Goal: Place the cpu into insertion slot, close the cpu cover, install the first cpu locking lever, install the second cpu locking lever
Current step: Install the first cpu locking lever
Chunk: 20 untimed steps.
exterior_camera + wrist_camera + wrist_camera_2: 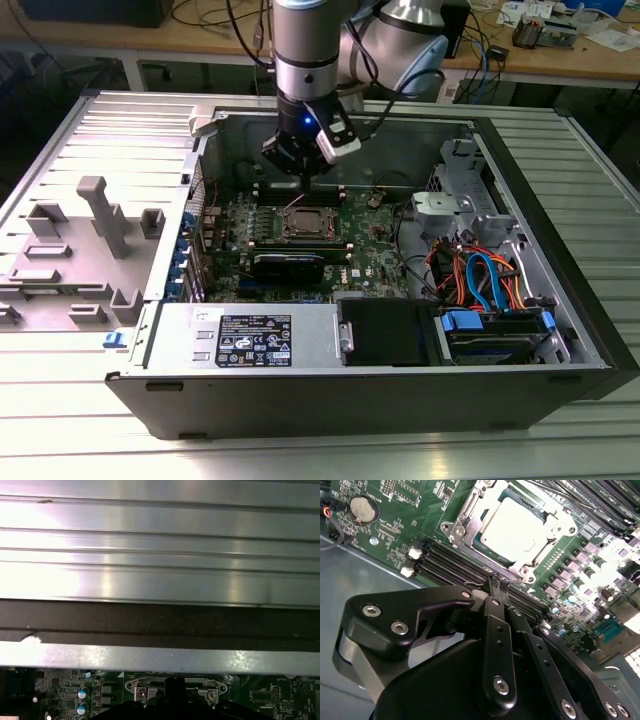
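Gripper (496, 582) over socket edge, fingers together
Cpu (516, 527) sits in slot (310, 224) under closed cover (470, 511); fingertips pressed together, empty, touching down just beside memory slots (451, 560)

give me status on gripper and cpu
Gripper shut, empty, tips at the socket's edge. Cpu seated in slot, cover down around it. Nothing in the way.

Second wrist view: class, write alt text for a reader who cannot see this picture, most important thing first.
The black gripper, fingers together, hangs above a green motherboard, its tips over the long black memory slots. Beyond them the cpu sits in the insertion slot, framed by the cpu cover.
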Motion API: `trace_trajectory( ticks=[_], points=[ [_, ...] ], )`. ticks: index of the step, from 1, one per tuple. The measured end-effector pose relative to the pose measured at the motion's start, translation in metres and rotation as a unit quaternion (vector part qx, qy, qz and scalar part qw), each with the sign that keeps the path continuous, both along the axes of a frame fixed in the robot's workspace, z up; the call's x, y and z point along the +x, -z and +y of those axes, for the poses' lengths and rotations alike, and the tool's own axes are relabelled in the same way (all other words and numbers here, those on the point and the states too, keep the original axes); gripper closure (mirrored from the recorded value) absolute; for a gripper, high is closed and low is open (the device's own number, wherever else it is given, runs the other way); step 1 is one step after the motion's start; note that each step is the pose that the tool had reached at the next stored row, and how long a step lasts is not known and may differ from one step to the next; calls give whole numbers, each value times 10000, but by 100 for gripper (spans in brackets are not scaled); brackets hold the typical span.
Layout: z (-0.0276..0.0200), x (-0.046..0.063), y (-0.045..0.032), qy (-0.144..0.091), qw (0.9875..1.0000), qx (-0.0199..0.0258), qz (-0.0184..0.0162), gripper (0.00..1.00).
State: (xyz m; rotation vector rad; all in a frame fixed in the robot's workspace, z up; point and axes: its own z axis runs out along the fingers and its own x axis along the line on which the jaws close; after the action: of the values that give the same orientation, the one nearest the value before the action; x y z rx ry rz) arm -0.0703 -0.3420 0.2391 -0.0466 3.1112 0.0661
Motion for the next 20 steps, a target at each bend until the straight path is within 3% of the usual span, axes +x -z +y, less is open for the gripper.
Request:
trace_trajectory(
  ticks=[20],
  points=[
    [0,144,172,233,9997,1,0,89]
  ],
)
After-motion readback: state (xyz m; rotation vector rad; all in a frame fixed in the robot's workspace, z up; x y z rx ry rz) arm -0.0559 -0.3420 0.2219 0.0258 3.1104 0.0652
